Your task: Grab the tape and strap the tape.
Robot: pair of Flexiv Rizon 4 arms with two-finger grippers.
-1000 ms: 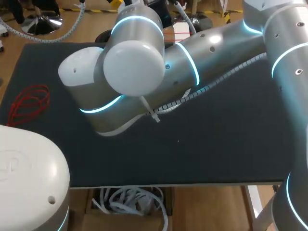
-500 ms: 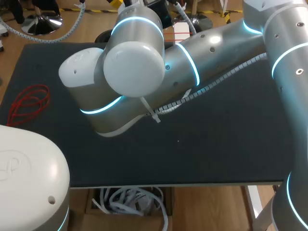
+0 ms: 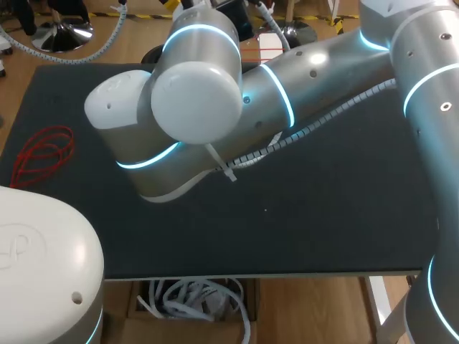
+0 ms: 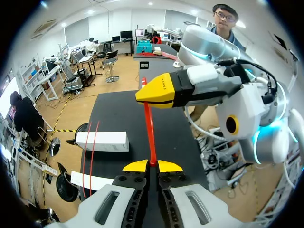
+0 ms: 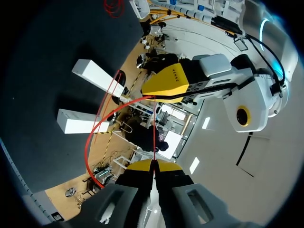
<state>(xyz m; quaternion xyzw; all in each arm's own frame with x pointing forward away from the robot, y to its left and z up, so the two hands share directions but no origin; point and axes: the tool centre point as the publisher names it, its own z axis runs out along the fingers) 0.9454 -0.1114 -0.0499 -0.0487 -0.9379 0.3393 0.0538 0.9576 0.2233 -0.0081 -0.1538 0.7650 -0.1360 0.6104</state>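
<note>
A table (image 3: 344,215) topped with a black mat fills the head view; a loose red coil of wire (image 3: 43,154) lies flat on it near its left edge, well apart from the front edge; 2 long white boxes show at one table edge, both overlapping the mat's border, both lying flat.

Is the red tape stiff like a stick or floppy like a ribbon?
Probably floppy: the tape runs straight only where the left gripper and right gripper pinch it between them, while its free part curves in a loose loop. It looks thin, so likely very light. The red coils lie limp too.
</note>
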